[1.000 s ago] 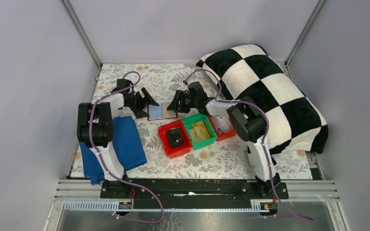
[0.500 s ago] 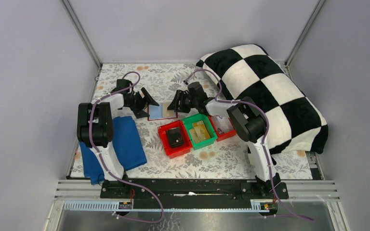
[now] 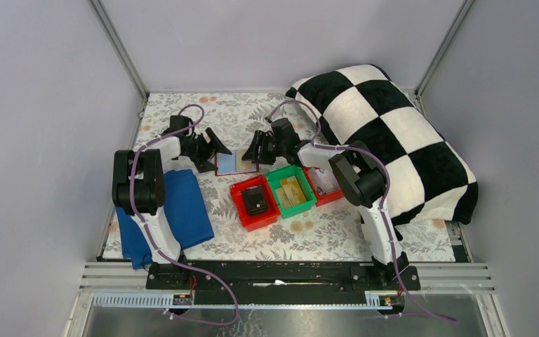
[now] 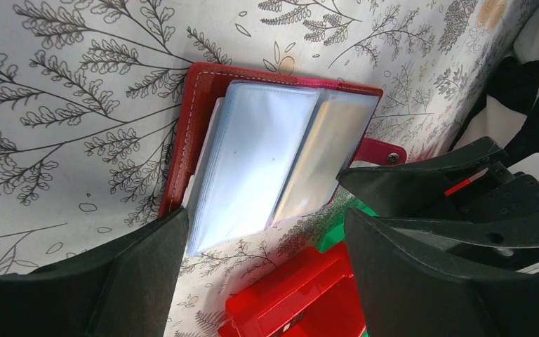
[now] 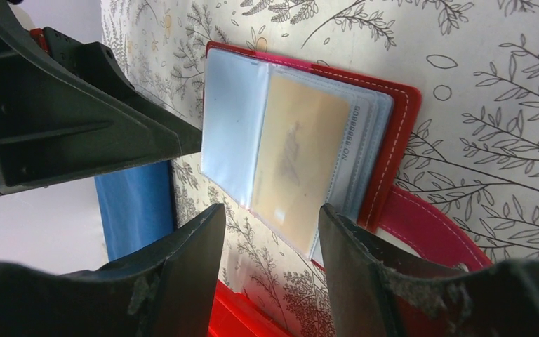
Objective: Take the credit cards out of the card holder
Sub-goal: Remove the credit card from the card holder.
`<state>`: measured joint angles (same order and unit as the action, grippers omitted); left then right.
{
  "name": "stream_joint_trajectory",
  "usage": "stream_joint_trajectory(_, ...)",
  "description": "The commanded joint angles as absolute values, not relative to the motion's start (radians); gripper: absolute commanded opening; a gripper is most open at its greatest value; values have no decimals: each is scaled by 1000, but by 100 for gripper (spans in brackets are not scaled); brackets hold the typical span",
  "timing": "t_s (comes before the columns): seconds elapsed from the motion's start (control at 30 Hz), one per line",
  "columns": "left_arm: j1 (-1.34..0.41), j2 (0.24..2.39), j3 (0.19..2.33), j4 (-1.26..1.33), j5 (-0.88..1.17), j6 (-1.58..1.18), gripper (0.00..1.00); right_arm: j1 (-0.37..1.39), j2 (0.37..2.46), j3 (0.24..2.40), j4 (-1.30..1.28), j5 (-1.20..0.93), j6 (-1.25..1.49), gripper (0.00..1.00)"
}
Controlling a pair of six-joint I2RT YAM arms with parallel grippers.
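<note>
Right wrist view: spread right gripper (image 5: 267, 219) could pinch a clear plastic sleeve (image 5: 230, 130) of the dark red folding card holder (image 5: 397, 119), dragging it.

card holder (image 3: 236, 163): dark red, open flat | credit cards (image 5: 351, 151): inside clear sleeves

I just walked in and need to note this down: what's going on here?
Two robot arms are working at an open card holder lying flat on the table. The left gripper and right gripper flank it, jaws open, holding nothing. The credit cards that show sit inside its clear sleeves.
</note>
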<state>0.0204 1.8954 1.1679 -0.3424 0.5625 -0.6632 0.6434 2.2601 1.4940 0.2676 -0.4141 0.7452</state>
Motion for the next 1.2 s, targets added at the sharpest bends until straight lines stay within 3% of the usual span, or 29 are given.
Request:
stream_joint_trajectory(0.0,3,1922,1155,-313,571,-658,86,660,2282,1542,278,-448,775,59)
stream_joint_trajectory(0.33,4,1921,1151,-313,573,-655,86,660,2290,1547,362,-507,849,59)
stream_joint_trajectory(0.6,4,1919,1153,-313,575,-655,86,660,2205,1465,338,-379,788,59)
stream_joint_trajectory(1.17,3,1921,1154,-313,584,-656,86,660,2172,1406,345,-313,765,59)
